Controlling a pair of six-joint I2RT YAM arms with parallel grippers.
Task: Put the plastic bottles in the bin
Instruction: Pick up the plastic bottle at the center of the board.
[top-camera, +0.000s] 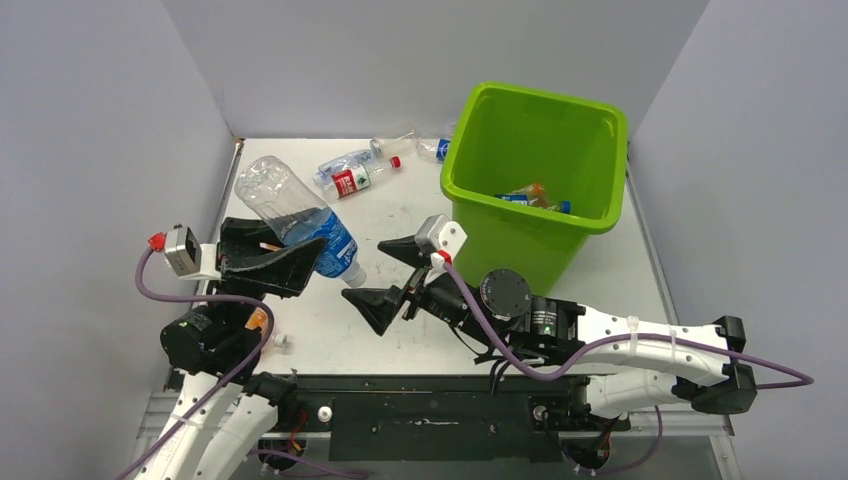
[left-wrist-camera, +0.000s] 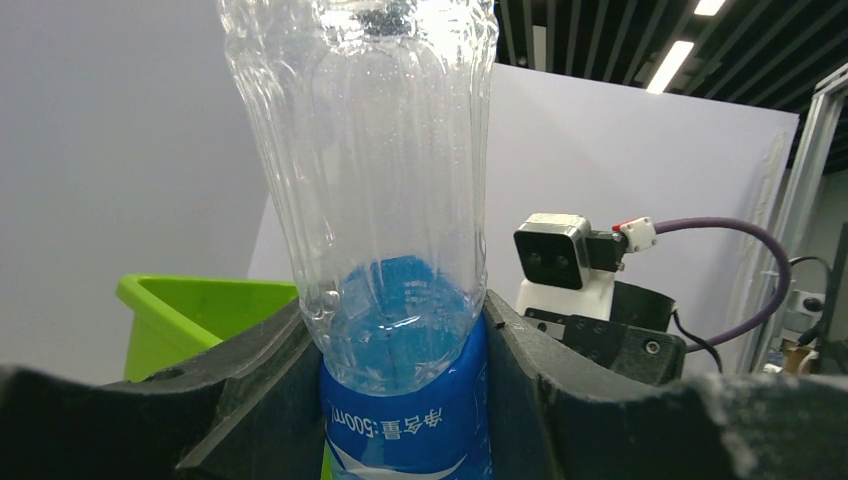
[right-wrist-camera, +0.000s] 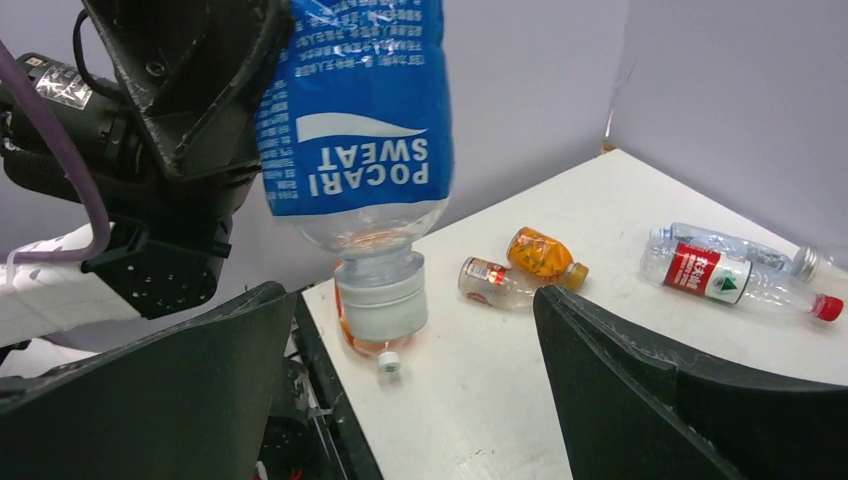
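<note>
- My left pincer (top-camera: 300, 255) clamps the big blue-labelled bottle (top-camera: 290, 205) around its middle. The cap end points down at a tilt, clear of the bench (top-camera: 320, 330), held high, I judge, for carrying.
- My right pincer (top-camera: 385, 278) gapes wide just beside the cap end, holding nothing. It is likely poised to take the bottle, since the green bin (top-camera: 520, 250) stands on that side.
- A few bottles (top-camera: 535, 197) lie inside the bin. Others (top-camera: 355, 175) rest on the bench's far side, left of it.
</note>
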